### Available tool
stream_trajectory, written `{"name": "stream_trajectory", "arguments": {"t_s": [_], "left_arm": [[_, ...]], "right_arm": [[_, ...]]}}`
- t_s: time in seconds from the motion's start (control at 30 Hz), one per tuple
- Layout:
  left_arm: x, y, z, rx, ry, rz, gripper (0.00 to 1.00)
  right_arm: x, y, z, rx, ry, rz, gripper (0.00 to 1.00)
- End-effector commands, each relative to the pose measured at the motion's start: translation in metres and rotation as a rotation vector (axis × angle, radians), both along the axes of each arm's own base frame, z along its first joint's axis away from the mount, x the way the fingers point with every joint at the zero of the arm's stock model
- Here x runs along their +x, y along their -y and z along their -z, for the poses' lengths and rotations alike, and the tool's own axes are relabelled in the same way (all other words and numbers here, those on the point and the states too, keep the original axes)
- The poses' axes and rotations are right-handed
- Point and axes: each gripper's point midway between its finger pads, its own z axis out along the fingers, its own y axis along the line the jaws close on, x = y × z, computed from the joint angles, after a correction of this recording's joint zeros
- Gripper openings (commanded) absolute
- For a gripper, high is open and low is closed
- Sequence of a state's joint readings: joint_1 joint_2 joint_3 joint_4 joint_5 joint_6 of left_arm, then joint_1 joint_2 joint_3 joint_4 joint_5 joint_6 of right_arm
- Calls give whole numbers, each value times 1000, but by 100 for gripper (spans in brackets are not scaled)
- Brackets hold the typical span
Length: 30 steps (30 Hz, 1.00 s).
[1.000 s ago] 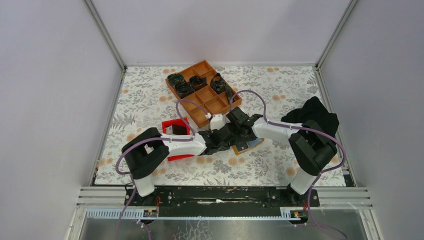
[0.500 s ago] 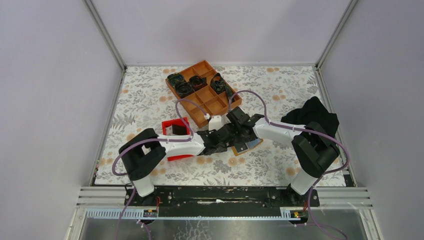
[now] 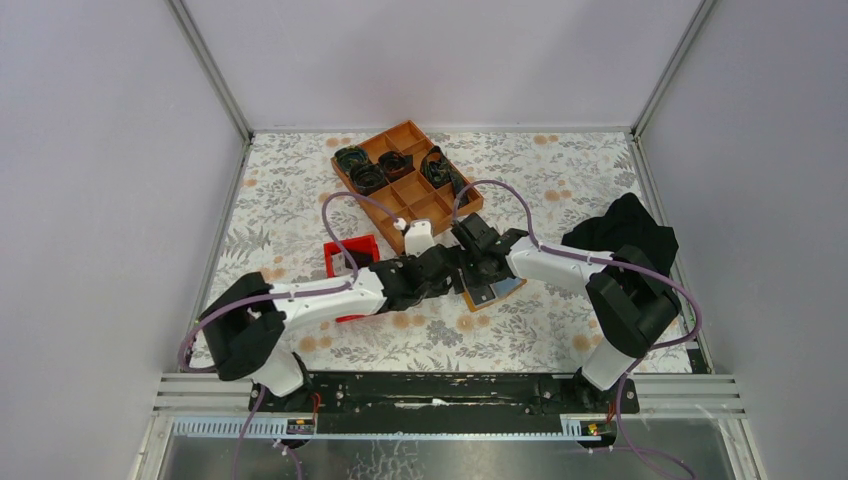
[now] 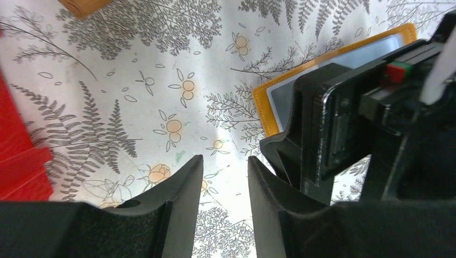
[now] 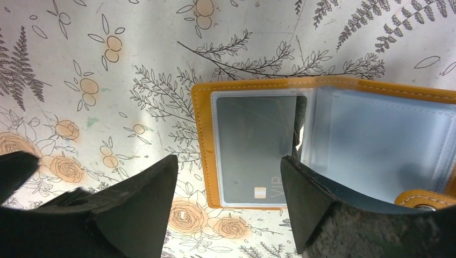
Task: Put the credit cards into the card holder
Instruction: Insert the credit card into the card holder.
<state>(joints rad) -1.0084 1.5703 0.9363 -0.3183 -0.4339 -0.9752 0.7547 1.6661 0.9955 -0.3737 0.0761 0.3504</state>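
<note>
From above, the left end effector (image 3: 443, 272) and the right end effector (image 3: 482, 262) met over the middle of the flowered surface (image 3: 290, 200), almost touching. How far either one was open could not be told from this view. The holder (image 3: 494, 292) lay open just under and on the near side of the right end effector, partly hidden by it. A red bin (image 3: 345, 260) sat behind the left end effector, beside its arm. An orange tray (image 3: 405, 182) stood on the far side of both, and a black cloth (image 3: 625, 230) lay well off to the right.

In the left wrist view, the left end effector (image 4: 223, 174) had its fingers (image 4: 180, 185) only a narrow gap apart, with nothing between them but bare surface. The holder (image 4: 262, 105) lay ahead and to its right, its clear sleeve partly covered by the black body of the right end effector. The bin's red edge showed at the left.

In the right wrist view, the right end effector (image 5: 228, 166) stood wide open and held nothing. The holder (image 5: 201, 145) lay spread open straight ahead of its fingers. A grey card (image 5: 253, 140) marked VIP sat inside the left clear sleeve, right between the fingertips. The right-hand sleeves looked pale and cloudy, and what they held could not be told.
</note>
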Motion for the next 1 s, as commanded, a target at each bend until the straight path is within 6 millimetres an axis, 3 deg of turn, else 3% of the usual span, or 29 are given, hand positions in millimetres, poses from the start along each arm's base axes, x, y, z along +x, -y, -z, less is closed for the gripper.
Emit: {"name": "stream_trajectory", "arguments": {"t_s": [0.0,0.33,0.57,0.73,0.97], "left_arm": [[2,-18,-17,31,55,-43,44],[-12,-57,-62,-6,101,-152,47],[-32,-95,-82,-37,92,-262,48],[-39,-121,-92,-55,107,-351,49],[-47,-149,-85,-3,96,-456,49]], "right_arm": [[12,-14,-23,60,60,-24,77],[35,-26,-62,80,149,-54,78],[45,-39,-88,125,186,-71,78],[42,-42,-98,155,196,-78,77],[34,-55,-114,178,212,-118,77]]}}
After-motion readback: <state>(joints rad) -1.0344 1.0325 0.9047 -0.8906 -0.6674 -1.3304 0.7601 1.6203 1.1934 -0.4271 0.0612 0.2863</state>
